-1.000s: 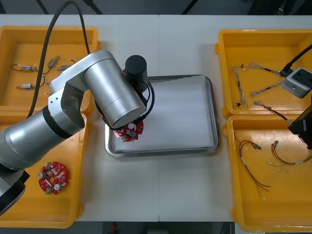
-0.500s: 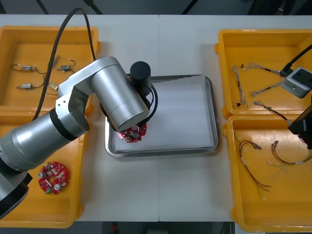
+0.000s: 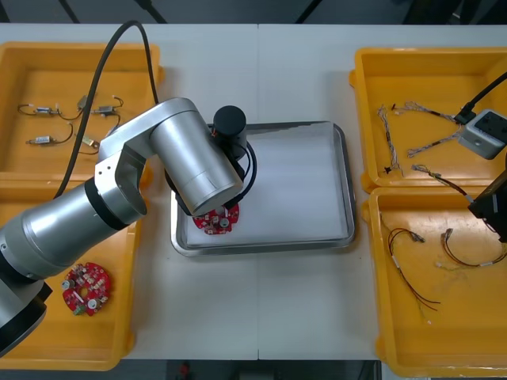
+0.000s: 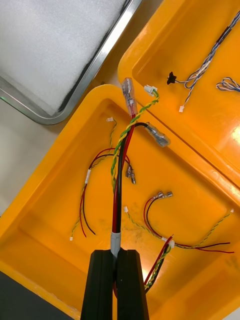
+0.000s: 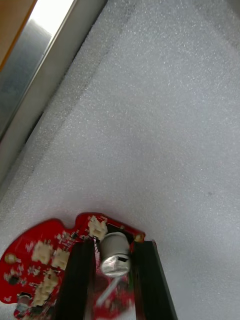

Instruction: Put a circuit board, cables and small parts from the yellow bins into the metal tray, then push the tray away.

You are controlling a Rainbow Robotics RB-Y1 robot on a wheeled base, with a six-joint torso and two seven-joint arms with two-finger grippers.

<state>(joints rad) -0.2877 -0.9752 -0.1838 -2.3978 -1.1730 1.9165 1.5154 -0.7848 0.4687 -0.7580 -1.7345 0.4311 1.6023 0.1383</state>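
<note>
My left gripper is shut on a round red circuit board, its fingers pinching a silver cylinder on the board. The board hangs just above the white floor of the metal tray. In the front view the board shows under my left arm, over the near left corner of the tray. My right gripper is shut on a bundle of red, black and yellow cables and holds it above the near right yellow bin.
A second red board lies in the near left bin. Small metal parts sit in the far left bin. Blue and white cables are in the far right bin, and loose red and yellow cables lie in the near right bin.
My left arm has carried the board a little right and nearer over the tray's near left corner. The right arm has stayed put.
</note>
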